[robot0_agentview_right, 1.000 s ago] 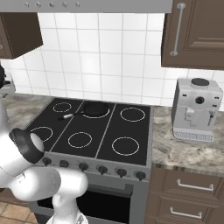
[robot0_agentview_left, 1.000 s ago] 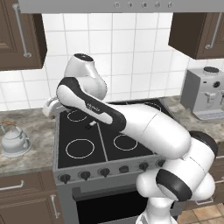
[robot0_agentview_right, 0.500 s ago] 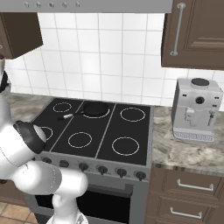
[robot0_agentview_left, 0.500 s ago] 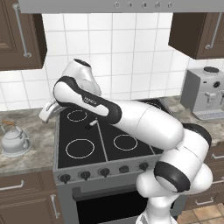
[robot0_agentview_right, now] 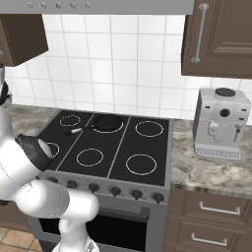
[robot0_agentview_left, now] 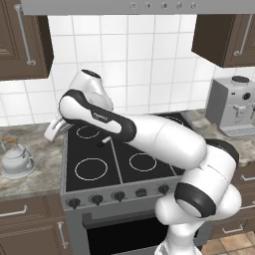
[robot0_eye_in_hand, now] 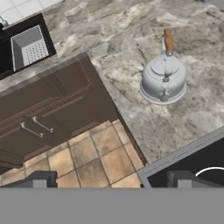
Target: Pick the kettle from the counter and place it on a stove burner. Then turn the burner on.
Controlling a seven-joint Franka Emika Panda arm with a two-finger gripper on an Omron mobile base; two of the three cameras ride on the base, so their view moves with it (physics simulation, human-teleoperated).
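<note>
Hand [robot0_eye_in_hand: 109, 178] wide open and empty, hovering at lower centre of hand view. Kettle [robot0_eye_in_hand: 163, 79] upright on stone surface [robot0_eye_in_hand: 131, 52], upper right there; at left edge in left base view.

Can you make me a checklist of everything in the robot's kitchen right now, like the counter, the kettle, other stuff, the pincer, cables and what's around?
Surface: mottled stone counter on both sides of a black cooktop.
Job's things: kettle stands upright on the counter left of the cooktop, untouched; from the hand view it sits on the stone near the counter's front edge. The large burner ring is bare.
Clutter: a black frying pan sits on a back burner; a coffee machine stands on the counter to the right.
Pincer: pincer is open, holding nothing, up above the floor and counter edge, away from the kettle.
Cables: nothing seen.
Surroundings: white tiled wall, dark wooden cabinets, row of stove knobs, tiled floor.
</note>
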